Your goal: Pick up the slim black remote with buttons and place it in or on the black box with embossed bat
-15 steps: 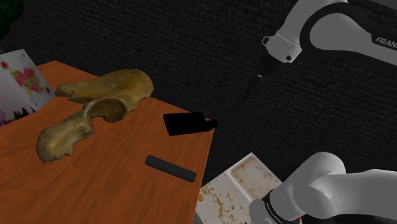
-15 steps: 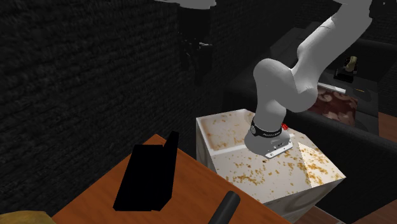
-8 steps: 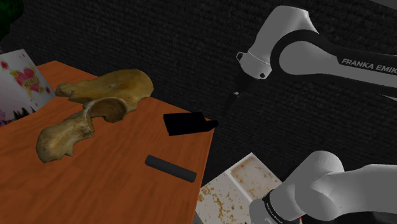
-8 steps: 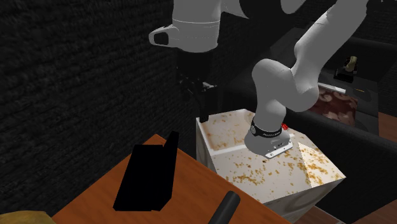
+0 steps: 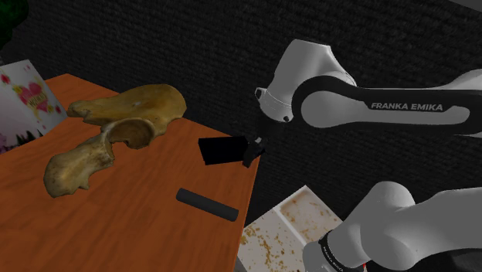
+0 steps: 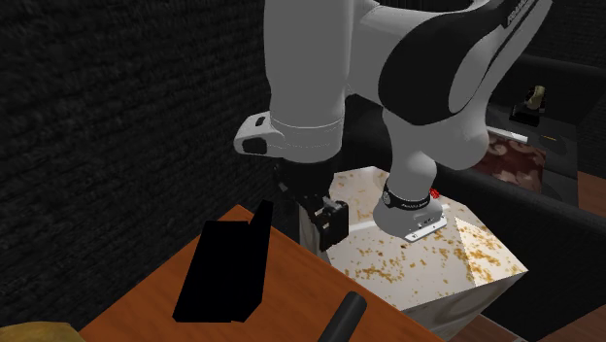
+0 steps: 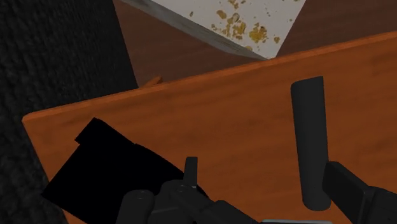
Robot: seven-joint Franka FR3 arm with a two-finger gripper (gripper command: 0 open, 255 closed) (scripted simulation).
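from the shoulder view's left i log a tan bone-shaped object (image 5: 116,135) on the orange wooden table (image 5: 116,228). the slim dark grey remote (image 5: 206,204) lies flat on that table, untouched, apart from the flat black box (image 5: 224,149) at the far corner. the all-black gripper (image 5: 251,151) hangs just beside the box, fingers (image 7: 348,189) spread, clasping nothing. the speckled white stand (image 5: 290,220) is rightmost.
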